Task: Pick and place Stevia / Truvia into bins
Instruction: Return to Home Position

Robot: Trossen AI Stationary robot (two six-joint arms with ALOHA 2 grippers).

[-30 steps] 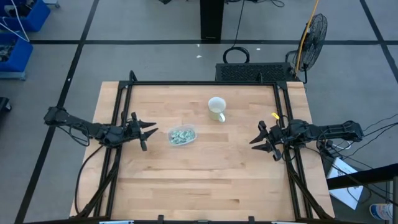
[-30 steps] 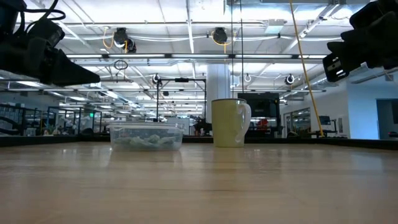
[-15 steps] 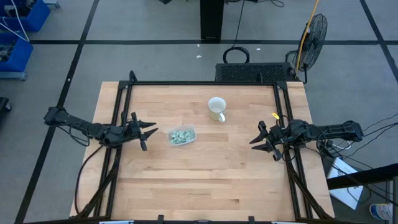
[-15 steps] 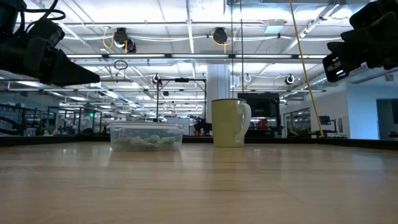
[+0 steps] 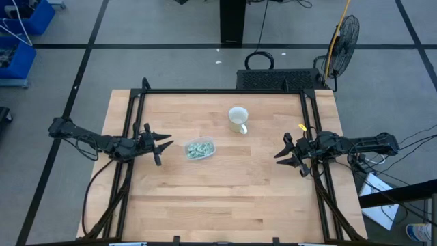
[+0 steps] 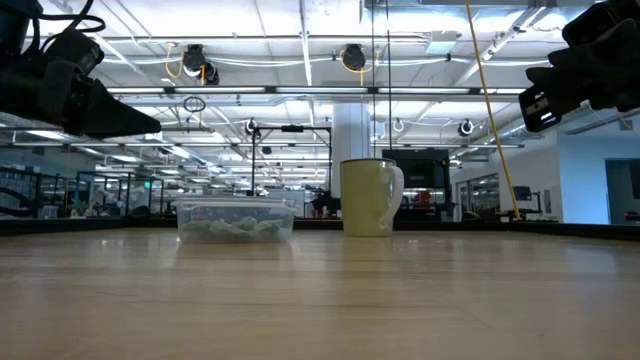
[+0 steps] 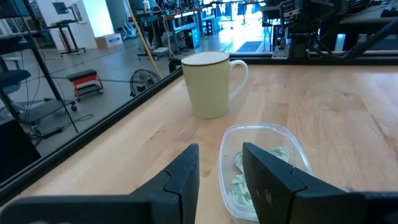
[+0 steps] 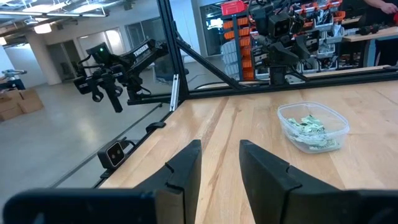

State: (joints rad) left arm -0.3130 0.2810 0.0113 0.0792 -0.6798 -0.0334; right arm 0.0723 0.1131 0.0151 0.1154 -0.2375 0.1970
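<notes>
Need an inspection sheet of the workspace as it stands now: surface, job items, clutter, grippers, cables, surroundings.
Surface: wooden table, no loose packets seen on it.
Job's things: sweetener packets lie inside the clear bin.
Clutter: white mug, upright, apart from the bin.
Grippers: left gripper beside the bin, jaws open, empty; right gripper near the table's right edge, jaws open, empty.
Cables: cables trail off the right arm; coiled cable on the floor behind the table.
Surroundings: fan on the floor, open workshop around.

You'll spot no change over the last second: the left gripper [image 5: 164,150] and right gripper [image 5: 281,147] show no shift.
</notes>
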